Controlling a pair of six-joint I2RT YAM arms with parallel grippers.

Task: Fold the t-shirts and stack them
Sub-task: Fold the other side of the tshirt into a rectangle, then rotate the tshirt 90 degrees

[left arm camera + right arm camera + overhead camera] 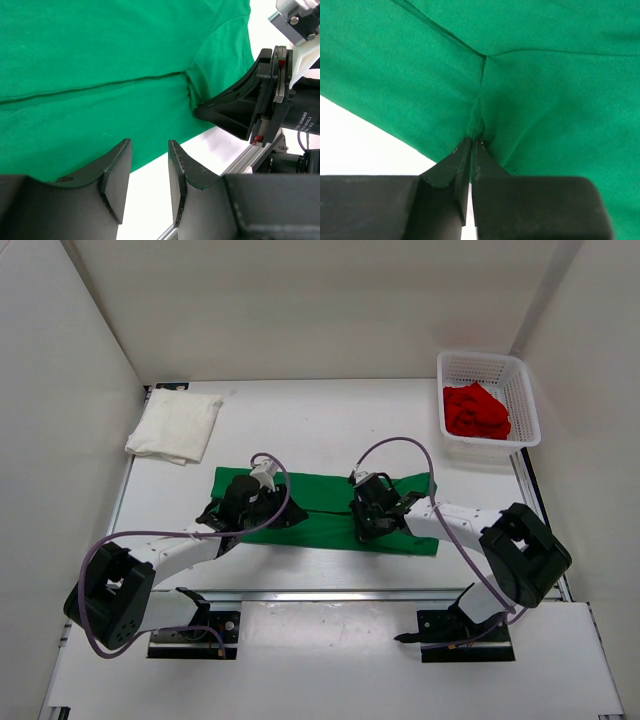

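Right claw point(471, 141) is pressed fully together, and a small ridge of the green t-shirt point(545, 75) is pinched between its tips. The cloth rises in a pucker up to them, just below a point where two seams meet. My left claw point(150, 150) stands about half open, with a clear gap between its two fingers point(117, 172), and nothing sits in this gap. Behind it I see only the white table point(330, 420) and the edge of the green cloth. This claw does not touch the cloth and only hangs above it. From the top camera the green t-shirt lies flat as a long band across the middle of the table, closer to the near edge than to the far edge, with its long side parallel to the near edge. A dark fold line runs along its length. The left claw is over the left part of the band, and the other one is over the part right of the middle. The white t-shirt point(175, 427) lies folded at the far left corner of the table, well apart from the green one. The red t-shirt point(476, 412) is crumpled inside a white mesh basket point(520, 370) at the far right corner.
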